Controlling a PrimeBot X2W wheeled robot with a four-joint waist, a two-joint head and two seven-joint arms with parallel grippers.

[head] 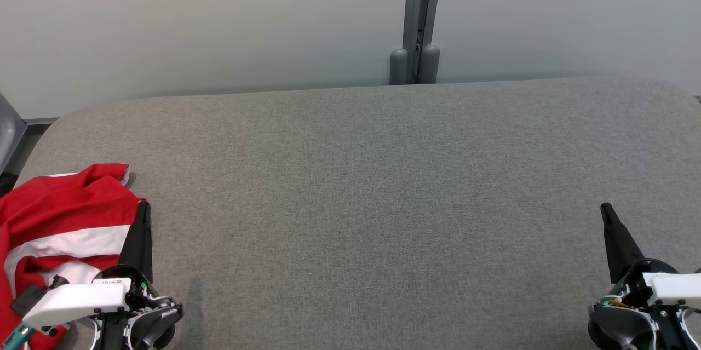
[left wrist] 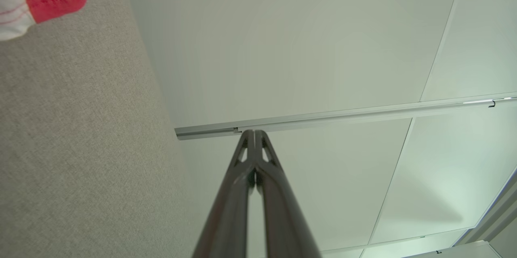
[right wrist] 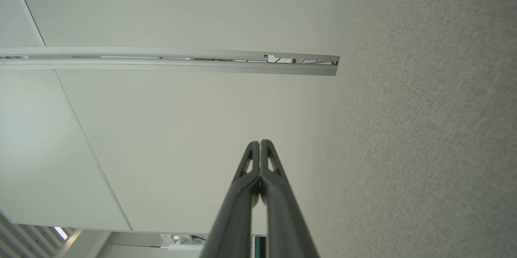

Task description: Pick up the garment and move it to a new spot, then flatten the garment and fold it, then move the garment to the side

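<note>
Both sets of jaws are pressed together, empty. The garment point(head: 60, 213) lies bunched at the table's point(head: 383, 202) near-left corner, just beside the left gripper point(head: 144, 207).

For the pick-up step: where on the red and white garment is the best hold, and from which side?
Probably the rumpled red edge on the right side of the garment, where folds stand up off the table. Come from the right and above with the left gripper, which sits shut beside that edge; it must open first.
</note>
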